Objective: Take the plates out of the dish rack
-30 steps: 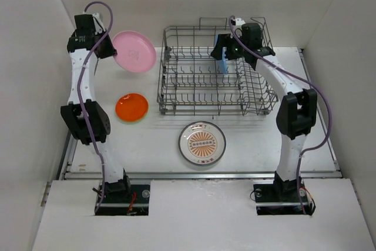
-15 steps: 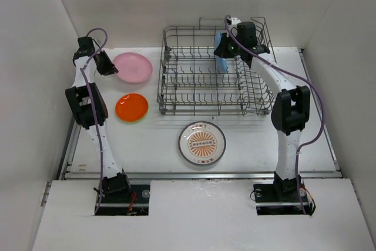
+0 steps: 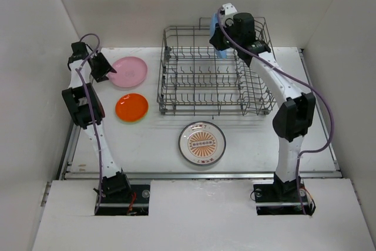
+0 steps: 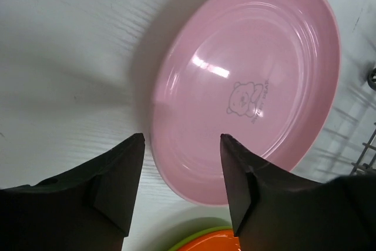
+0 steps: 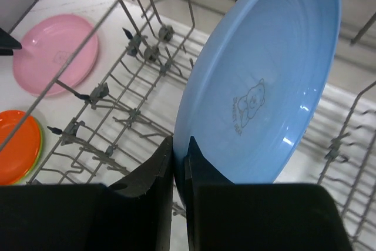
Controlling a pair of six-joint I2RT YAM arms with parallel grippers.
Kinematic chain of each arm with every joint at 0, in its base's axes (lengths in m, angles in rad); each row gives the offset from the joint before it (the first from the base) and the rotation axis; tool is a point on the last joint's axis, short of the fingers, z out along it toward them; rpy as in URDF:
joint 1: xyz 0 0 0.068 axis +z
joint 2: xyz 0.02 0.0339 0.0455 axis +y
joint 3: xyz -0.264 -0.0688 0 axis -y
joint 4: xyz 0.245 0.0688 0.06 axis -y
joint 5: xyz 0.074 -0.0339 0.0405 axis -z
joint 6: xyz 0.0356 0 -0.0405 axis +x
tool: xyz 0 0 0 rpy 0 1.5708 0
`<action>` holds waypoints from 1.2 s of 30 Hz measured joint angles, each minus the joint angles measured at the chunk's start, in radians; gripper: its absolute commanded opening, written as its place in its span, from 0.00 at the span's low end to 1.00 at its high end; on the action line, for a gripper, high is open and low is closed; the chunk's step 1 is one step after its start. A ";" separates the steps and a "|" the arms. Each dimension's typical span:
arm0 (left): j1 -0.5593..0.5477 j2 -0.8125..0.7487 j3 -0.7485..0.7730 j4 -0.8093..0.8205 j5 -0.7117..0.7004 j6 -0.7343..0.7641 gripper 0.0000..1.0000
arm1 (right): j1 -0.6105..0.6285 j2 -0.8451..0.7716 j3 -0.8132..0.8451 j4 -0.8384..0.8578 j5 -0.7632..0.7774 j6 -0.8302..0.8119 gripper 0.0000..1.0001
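Right hand point(image 5: 180, 146) hides the bottom of the blue plate point(image 5: 264, 74)

- The left arm point(image 3: 88, 121) rose from its base at the near-left corner and folded sharply at the elbow. Its wrist reached toward the far left and tilted downward.
- The left gripper point(image 4: 181, 145) pointed down, its two dark fingers spread well apart.
- The right arm point(image 3: 286, 110) climbed from the near-right base and leaned far forward and inward, with the wrist raised high.
- The right gripper point(image 5: 179, 145) was clamped tight, its fingers pinching the lower rim of the blue plate point(image 5: 264, 86), which it held on edge.
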 measured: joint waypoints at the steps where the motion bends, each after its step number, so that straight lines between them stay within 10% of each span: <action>1: -0.001 0.000 0.002 -0.005 0.002 0.000 0.56 | 0.011 -0.014 0.004 0.004 0.018 -0.022 0.00; 14: -0.003 -0.193 -0.038 -0.121 -0.051 0.079 0.80 | 0.358 -0.182 -0.159 0.050 0.395 -0.553 0.00; 17: -0.003 -0.325 -0.042 -0.135 -0.004 0.090 1.00 | 0.475 -0.187 -0.280 0.085 0.509 -0.690 0.00; 36: -0.291 -0.382 0.114 -0.526 0.284 0.364 1.00 | 0.696 -0.171 -0.428 0.209 0.699 -0.920 0.00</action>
